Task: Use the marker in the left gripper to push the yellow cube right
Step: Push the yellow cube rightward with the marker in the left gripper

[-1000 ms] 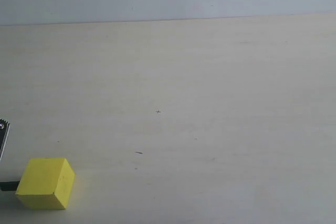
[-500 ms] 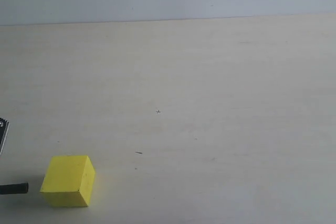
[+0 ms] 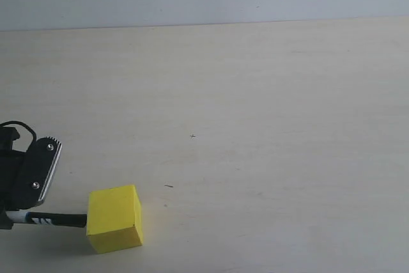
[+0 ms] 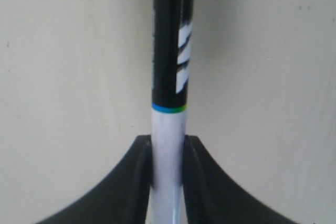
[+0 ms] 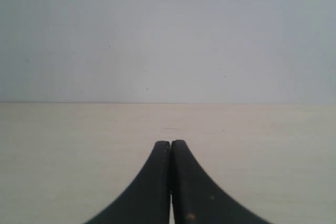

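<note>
The yellow cube (image 3: 115, 218) sits on the pale table (image 3: 255, 126) in the lower left of the exterior view, near the bottom edge of the frame. It is a solid bright yellow block with plain matte faces and sharp edges. Three faces show: a lighter top, a broad front and a narrow right side, and the block stands slightly turned to the camera. The marker (image 3: 54, 220) runs roughly level from the left edge of the frame toward the cube, and its black tip meets the cube's left face. A white logo shows on its black section. In the left wrist view the marker (image 4: 169, 77) has a black upper half with white stripes, a thin blue-green ring and a white lower barrel. The left gripper (image 4: 168, 156) pinches that white barrel between its two black fingers (image 4: 139, 166). In the exterior view one flat finger plate (image 3: 38, 172) with silver screws shows at the left edge, above the marker. The right gripper (image 5: 170, 150) has its fingers pressed together with nothing between them, above bare table with a grey wall (image 5: 168, 35) behind.
</note>
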